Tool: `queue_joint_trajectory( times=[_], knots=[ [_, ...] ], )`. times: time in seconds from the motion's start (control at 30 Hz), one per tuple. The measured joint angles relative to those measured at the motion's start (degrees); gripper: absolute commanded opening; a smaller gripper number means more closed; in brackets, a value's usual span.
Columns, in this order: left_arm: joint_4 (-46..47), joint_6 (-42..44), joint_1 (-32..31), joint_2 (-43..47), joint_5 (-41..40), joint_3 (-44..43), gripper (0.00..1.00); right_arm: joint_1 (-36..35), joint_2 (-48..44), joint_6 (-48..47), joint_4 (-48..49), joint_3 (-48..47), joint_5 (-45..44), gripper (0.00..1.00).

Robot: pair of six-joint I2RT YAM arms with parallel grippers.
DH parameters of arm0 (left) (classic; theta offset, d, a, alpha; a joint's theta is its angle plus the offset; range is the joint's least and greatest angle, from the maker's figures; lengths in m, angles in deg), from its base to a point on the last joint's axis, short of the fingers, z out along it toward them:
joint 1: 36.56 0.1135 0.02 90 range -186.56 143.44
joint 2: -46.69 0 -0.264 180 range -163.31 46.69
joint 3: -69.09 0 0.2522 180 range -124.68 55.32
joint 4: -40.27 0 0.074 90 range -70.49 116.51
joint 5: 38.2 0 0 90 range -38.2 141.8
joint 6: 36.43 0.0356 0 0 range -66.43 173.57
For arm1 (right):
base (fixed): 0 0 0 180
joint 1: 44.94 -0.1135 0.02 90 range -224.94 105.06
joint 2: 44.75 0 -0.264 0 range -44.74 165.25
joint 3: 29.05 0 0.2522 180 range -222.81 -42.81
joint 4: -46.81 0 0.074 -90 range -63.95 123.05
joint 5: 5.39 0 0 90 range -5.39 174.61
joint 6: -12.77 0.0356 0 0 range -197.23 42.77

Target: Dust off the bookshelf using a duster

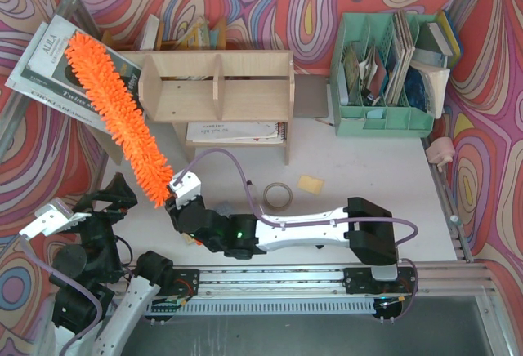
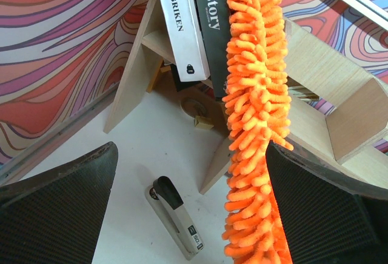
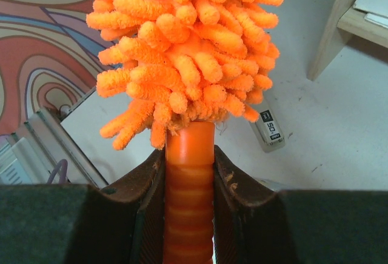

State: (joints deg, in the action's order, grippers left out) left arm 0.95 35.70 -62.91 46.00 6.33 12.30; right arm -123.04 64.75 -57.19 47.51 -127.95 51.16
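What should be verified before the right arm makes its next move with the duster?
1. Grip: right gripper clamped on the duster handle: ok.
2. Duster head on the bookshelf top: not ok, it lies left of the shelf.
3. Spare hand: left gripper open, holding nothing: ok.
4. Left gripper clear of the duster head: cannot tell, the head hangs close in front.
5. The stapler out of the path: cannot tell.

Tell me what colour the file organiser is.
The file organiser is mint green, clearest in the top external view.
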Motion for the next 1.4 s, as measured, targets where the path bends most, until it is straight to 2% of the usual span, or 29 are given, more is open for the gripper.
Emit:
queue_joint_trajectory(
  times=[0.4,0.73,1.2,1.4],
  knots=[
    [0.0,-0.35,0.0,0.0,0.0,0.0,0.98,-3.93,1.81,-3.72,3.21,-1.51,-2.21,0.0],
    [0.0,-0.42,0.0,0.0,0.0,0.0,0.98,-3.04,1.81,1.11,0.85,-0.87,-5.95,0.0],
    [0.0,-0.42,0.0,0.0,0.0,0.02,0.98,-4.11,1.84,-1.79,3.65,-1.05,-3.76,0.0],
    [0.0,-0.42,0.0,0.0,0.0,0.02,0.98,-3.23,2.03,1.95,1.18,-1.05,-4.28,0.0]
  ],
)
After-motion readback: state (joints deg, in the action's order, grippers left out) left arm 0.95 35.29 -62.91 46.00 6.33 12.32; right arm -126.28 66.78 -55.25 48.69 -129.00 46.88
